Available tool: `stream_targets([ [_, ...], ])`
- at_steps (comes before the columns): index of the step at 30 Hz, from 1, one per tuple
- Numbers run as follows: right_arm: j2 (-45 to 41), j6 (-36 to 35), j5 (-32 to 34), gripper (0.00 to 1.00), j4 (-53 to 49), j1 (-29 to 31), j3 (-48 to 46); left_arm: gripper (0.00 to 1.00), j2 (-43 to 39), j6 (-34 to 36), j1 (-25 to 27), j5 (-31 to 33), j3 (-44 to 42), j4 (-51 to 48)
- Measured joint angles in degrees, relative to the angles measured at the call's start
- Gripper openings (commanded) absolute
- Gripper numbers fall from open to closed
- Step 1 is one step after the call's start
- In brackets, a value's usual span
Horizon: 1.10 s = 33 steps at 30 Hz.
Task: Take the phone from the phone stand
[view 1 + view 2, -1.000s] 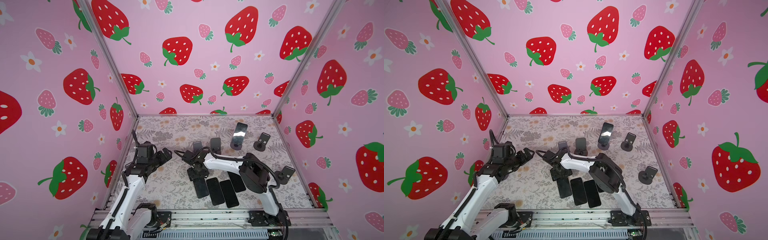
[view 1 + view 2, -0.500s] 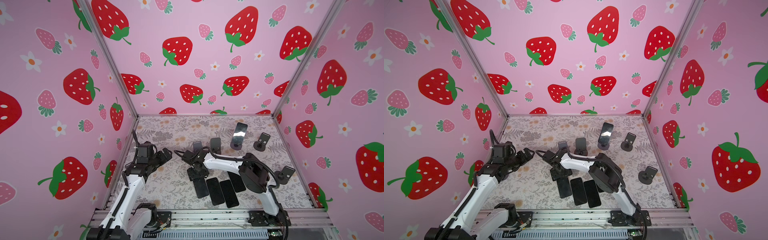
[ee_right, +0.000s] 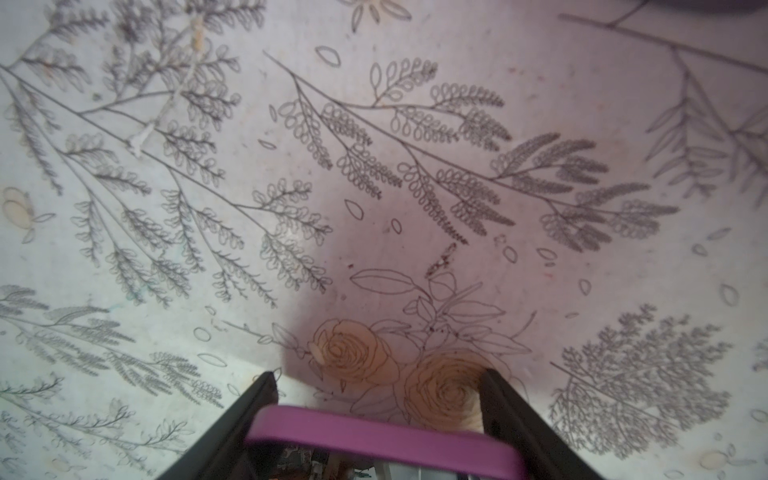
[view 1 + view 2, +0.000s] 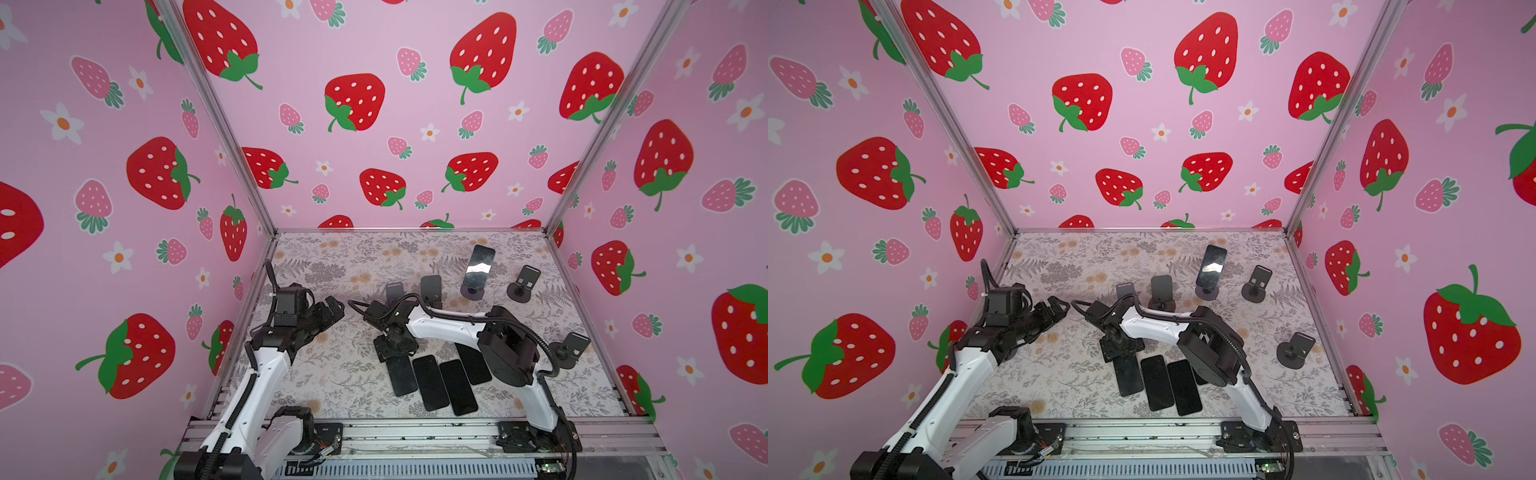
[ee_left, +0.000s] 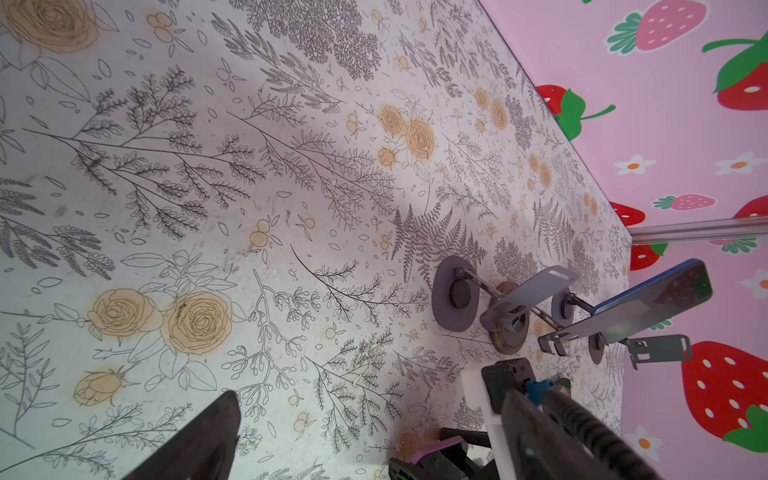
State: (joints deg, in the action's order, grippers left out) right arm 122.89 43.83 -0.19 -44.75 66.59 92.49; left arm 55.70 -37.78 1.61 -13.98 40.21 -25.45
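Right gripper lowered over the floral table, pointing downward. The purple-edged phone sits between its two black fingers; the purple short edge spans crosswise from one finger to the other, and each finger flanks a long side near that end. Whether the fingers press the phone or merely stand against it cannot be told.

In both top views the purple-edged phone lies dark face up on the table; its far end is hidden beneath the right gripper and its near end is free. Its long axis runs from the gripper toward the front rail, leaning slightly rightward as it nears the rail. It is the leftmost of a row, just beside three other phones that lie flat with nearly parallel axes. Whether the covered end rests on the table or is raised a little cannot be told.

Left gripper hangs above the table to the left, well apart from the row, jaws spread wide and grasping nothing; both fingers show in the left wrist view.

Toward the back wall a fifth phone leans upright on its stand; bare stands sit on either side of it, and one stands near the right wall.
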Motion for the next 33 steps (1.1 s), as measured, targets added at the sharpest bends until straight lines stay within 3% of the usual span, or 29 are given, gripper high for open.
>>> stream_targets([
  [33, -4.2, 2.9, 0.8, 0.78, 3.8, 0.0, -6.5, 0.99, 0.0, -0.2, -0.1, 0.0, -0.3, 1.2],
])
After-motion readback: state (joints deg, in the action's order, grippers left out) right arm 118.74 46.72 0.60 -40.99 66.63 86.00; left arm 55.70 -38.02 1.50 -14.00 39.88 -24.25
